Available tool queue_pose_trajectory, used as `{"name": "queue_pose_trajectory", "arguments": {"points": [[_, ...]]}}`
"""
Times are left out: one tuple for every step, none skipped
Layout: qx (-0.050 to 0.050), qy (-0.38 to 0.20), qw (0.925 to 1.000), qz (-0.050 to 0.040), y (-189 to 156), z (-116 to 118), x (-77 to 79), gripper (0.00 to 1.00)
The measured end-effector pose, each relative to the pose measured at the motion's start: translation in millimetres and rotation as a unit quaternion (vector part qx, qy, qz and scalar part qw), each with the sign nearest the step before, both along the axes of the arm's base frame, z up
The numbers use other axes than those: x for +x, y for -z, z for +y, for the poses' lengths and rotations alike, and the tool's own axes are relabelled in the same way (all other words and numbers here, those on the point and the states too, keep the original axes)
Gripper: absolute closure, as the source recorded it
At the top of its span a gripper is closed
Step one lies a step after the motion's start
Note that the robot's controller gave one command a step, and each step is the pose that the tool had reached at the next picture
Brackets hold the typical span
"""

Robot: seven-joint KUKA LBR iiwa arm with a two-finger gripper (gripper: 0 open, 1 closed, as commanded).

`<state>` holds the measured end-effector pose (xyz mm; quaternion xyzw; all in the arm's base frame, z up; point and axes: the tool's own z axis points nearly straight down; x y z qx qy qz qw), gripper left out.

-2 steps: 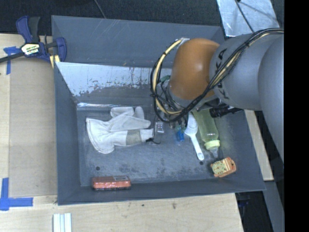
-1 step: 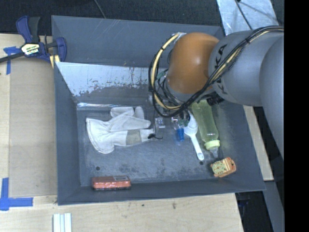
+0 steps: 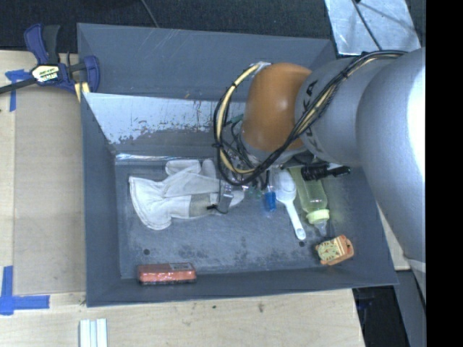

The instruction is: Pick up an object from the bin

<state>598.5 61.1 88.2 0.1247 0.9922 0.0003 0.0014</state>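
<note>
Gripper [image 3: 221, 204] noted at frame centre, at the right end of white crumpled cloth [image 3: 163, 195]. The cloth's long axis is laid leftward. Whether the gripper is clenched or released cannot be told.

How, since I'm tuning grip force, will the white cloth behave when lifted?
The white cloth lies crumpled in folds, so it is probably floppy and would drape from the gripper at its right end. It looks thin, so likely light; a push would probably bunch it.
</note>
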Motion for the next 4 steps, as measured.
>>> {"name": "queue_pose_trajectory", "arguments": {"points": [[-0.001, -0.092, 0.9957, -0.0004, 14, 14, 12.7, 1.0], [-0.001, -0.092, 0.9958, -0.0004, 14, 14, 12.7, 1.0], [-0.001, -0.092, 0.9958, -0.0001, 11, 14, 11.6, 1.0], [-0.001, -0.092, 0.9958, 0.0023, -4, 14, 10.4, 1.0]]}}
